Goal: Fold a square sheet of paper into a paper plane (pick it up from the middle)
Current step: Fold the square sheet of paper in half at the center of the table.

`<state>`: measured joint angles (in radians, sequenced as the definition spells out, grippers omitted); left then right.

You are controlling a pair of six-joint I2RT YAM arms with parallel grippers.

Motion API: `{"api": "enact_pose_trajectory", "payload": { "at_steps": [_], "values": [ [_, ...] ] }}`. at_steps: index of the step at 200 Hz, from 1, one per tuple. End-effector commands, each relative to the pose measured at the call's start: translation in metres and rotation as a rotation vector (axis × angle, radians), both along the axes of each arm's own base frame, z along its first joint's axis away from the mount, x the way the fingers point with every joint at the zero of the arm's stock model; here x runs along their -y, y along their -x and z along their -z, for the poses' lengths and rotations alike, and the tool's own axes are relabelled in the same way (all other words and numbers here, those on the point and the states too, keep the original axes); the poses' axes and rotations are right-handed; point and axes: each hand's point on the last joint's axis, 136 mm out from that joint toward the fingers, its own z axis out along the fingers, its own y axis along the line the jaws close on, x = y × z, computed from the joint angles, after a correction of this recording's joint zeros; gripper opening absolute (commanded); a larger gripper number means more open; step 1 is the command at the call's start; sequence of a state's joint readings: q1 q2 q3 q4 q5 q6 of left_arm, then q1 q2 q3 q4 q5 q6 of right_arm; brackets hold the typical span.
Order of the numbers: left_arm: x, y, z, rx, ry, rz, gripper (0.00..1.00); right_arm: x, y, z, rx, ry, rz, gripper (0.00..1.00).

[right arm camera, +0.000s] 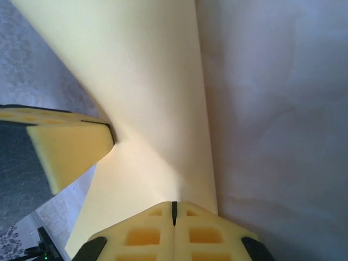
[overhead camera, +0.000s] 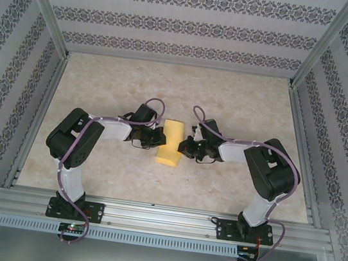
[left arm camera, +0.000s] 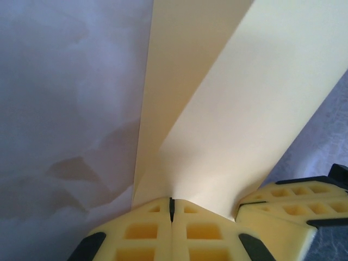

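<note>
Mid-fold: paper (overhead camera: 171, 144) held from both sides.
Left gripper (left arm camera: 171, 209) and right gripper (right arm camera: 174, 209) each pinch the paper; next, flatten the crease evenly.

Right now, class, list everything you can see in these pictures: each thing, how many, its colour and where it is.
paper: one, yellow, mid-table, pinched between both grippers
table: one, beige marbled, under the arms
walls: three, pale with grey patterned stripes, around the table
rail: one, silver, along the near edge
left arm: one, black and white, near left
right arm: one, black and white, near right
left gripper: one, shut on paper
right gripper: one, shut on paper
</note>
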<state>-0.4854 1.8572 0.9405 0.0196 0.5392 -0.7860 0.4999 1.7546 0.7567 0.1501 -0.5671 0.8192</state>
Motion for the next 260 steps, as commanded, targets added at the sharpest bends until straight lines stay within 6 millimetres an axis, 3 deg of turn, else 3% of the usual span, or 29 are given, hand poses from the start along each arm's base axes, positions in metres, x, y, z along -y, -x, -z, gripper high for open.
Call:
{"api": "enact_pose_trajectory", "payload": {
  "at_steps": [1, 16, 59, 122, 138, 177, 201, 224, 260],
  "values": [
    [-0.007, 0.018, 0.028, -0.076, -0.085, 0.025, 0.00, -0.011, 0.001, -0.035, 0.105, -0.052, -0.053, 0.00],
    [-0.007, 0.018, 0.028, -0.074, -0.085, 0.024, 0.00, -0.012, 0.003, -0.042, 0.125, -0.053, -0.056, 0.00],
    [-0.006, 0.018, 0.028, -0.075, -0.084, 0.026, 0.00, -0.016, 0.013, -0.021, 0.058, -0.095, -0.061, 0.00],
    [-0.007, 0.019, 0.028, -0.078, -0.087, 0.027, 0.00, 0.004, 0.028, 0.030, -0.037, -0.003, -0.024, 0.00],
    [-0.007, 0.019, 0.027, -0.077, -0.088, 0.027, 0.00, 0.003, 0.029, 0.025, -0.032, -0.012, -0.025, 0.00],
    [-0.008, 0.020, 0.026, -0.072, -0.090, 0.027, 0.00, -0.010, 0.023, -0.012, 0.045, -0.066, -0.053, 0.00],
    [-0.008, 0.020, 0.026, -0.073, -0.089, 0.027, 0.00, -0.021, 0.025, -0.021, 0.058, -0.087, -0.079, 0.00],
    [-0.009, 0.021, 0.027, -0.076, -0.092, 0.030, 0.00, -0.023, 0.028, -0.017, 0.049, -0.083, -0.085, 0.00],
    [-0.009, 0.021, 0.028, -0.076, -0.095, 0.031, 0.00, -0.014, 0.043, 0.010, -0.008, -0.046, -0.094, 0.00]
  ]
}}
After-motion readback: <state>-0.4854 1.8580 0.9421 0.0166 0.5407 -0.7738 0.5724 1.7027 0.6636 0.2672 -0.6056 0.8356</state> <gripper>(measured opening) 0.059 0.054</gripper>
